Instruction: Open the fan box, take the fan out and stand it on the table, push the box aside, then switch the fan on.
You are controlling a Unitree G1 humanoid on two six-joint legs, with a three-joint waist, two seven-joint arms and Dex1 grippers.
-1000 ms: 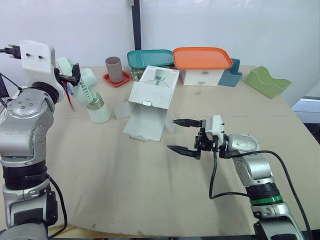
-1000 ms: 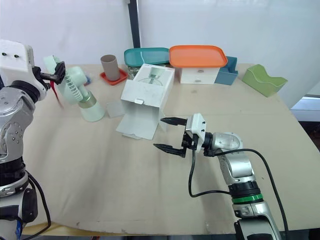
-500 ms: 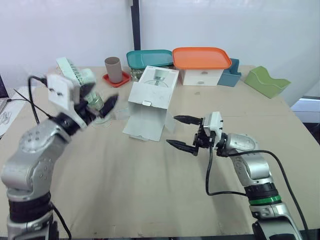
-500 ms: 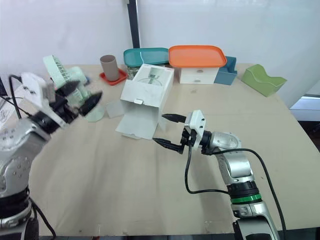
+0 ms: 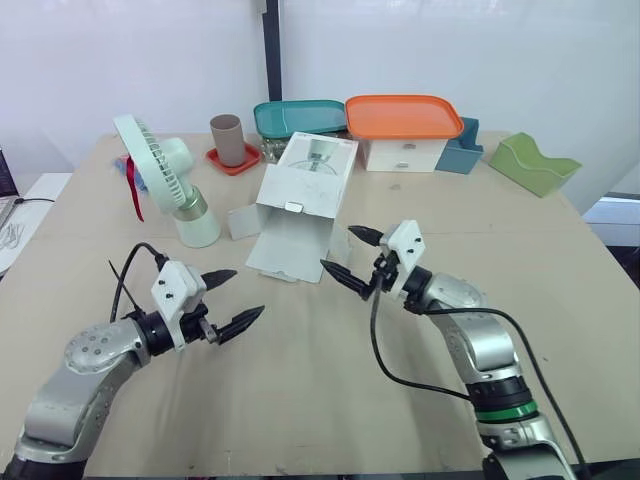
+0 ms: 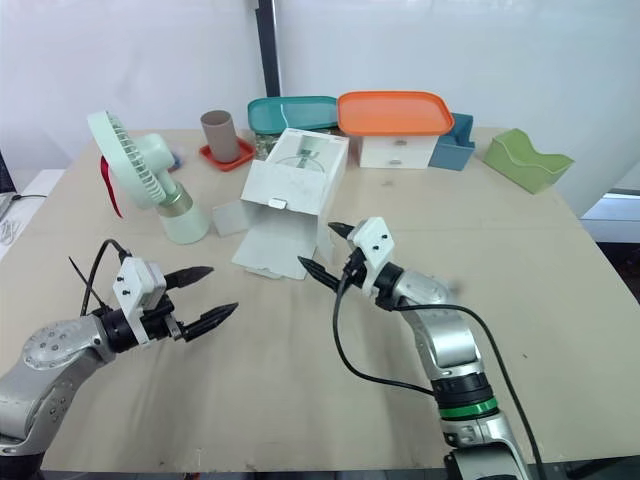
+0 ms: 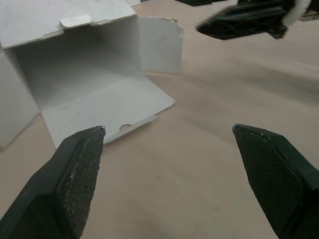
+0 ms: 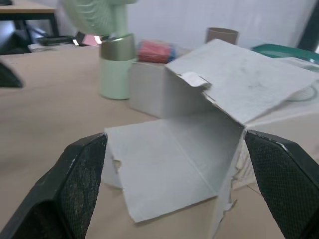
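The fan (image 5: 165, 190) stands upright at the counter's (image 5: 330, 400) left rear, and I judge the empty box (image 5: 300, 205), lying mid-counter, by its thin, splayed flaps to be light thin card that slides easily yet crumples. I would push low on a side wall. Left claw (image 5: 245, 292) and right claw (image 5: 338, 248) are both spread, holding nothing. My right wrist view looks into the box's bare interior, which the head views show only in part.

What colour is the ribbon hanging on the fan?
The ribbon on the fan is red, clearest in the left eye view.
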